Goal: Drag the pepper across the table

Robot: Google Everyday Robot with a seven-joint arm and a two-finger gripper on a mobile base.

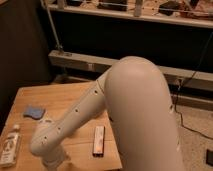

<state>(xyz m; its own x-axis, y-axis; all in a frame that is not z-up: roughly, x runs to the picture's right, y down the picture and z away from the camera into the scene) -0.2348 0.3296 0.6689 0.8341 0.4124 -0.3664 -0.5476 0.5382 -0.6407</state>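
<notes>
Blocking the table [60, 95], white arm [135, 110], gripper (below frame), blue cloth [34, 111], bottle [10, 147].

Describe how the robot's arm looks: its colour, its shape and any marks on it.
The arm is off-white with smooth, rounded, tube-like segments. A large bulbous joint fills the foreground, and a slimmer link bears a row of small dark dots. No cables show. The gripper lies at the bottom edge over the table, out of sight.
</notes>
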